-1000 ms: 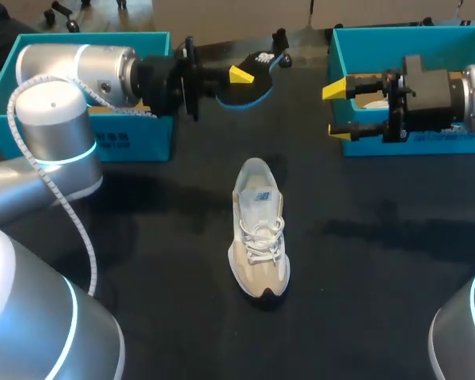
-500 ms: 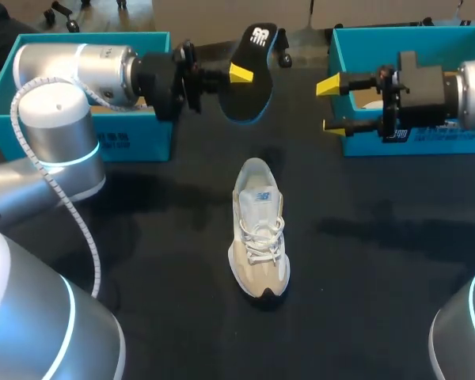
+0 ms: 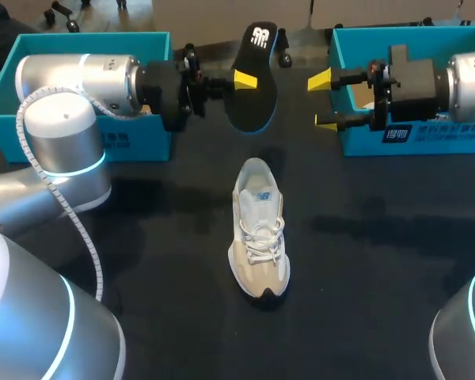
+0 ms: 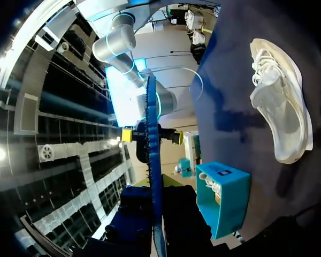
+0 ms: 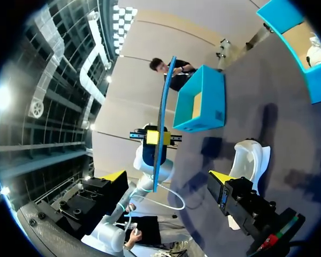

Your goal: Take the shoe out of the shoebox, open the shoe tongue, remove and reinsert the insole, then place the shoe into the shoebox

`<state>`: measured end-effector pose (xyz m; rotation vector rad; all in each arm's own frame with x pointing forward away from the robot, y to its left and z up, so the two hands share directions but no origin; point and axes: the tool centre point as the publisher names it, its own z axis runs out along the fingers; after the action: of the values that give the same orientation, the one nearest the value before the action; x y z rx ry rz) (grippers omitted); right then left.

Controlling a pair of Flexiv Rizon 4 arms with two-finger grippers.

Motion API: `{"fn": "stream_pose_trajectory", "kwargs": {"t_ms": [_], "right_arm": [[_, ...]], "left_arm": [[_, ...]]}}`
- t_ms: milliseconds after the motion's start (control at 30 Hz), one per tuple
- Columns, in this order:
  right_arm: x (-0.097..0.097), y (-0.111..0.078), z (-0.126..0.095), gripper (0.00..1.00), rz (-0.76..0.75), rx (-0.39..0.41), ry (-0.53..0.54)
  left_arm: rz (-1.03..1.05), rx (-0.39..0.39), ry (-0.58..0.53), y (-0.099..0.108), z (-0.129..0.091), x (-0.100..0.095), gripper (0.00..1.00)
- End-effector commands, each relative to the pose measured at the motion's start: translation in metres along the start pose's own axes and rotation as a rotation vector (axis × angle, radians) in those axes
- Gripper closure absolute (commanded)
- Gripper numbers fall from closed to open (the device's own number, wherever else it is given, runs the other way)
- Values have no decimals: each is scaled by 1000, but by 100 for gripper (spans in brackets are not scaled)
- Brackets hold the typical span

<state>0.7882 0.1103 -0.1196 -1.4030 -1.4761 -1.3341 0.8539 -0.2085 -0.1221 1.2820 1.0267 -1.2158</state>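
Black insole point(image 3: 253, 79) hangs beyond the shoe point(image 3: 259, 229), pinched upright in the left claw point(image 3: 249, 79), apparently offered to the spread right claw point(image 3: 323, 101) facing it, while the shoe sits on the surface point(image 3: 142, 277) ready for reinsertion.

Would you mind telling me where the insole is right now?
In the head view, the insole is held off the table in the left gripper, at the far middle between the left shoebox and right shoebox, beyond the shoe.
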Motion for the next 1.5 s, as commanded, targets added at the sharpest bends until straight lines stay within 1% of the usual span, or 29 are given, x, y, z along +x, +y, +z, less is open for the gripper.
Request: {"fn": "stream_pose_trajectory", "kwargs": {"t_ms": [33,100,267,333,367,467,533,667,1100,1433,1500], "right_arm": [[-1,7,12,0,4,12,-1],[-1,7,15,1,7,15,0],[-1,8,22,15,12,28,5],[-1,8,23,18,13,31,6],[-2,8,25,23,13,33,6],[-1,7,28,29,13,38,10],[-2,7,30,35,14,39,12],[-3,6,35,51,18,42,20],[-6,5,45,55,28,54,32],[-7,7,47,58,30,52,36],[-7,8,47,60,30,51,36]], "left_arm": [[8,-12,-13,-1,9,4,100],[13,-18,-14,0,11,6,100],[25,-23,-20,1,19,9,100],[26,-24,-22,1,21,10,100],[25,-24,-24,1,22,11,100],[24,-27,-31,1,24,11,100],[24,-26,-33,2,27,12,100],[24,-25,-41,2,33,11,100],[21,-12,-64,1,44,10,100],[20,-1,-79,-1,49,8,100],[19,0,-82,-1,49,7,100]]}}
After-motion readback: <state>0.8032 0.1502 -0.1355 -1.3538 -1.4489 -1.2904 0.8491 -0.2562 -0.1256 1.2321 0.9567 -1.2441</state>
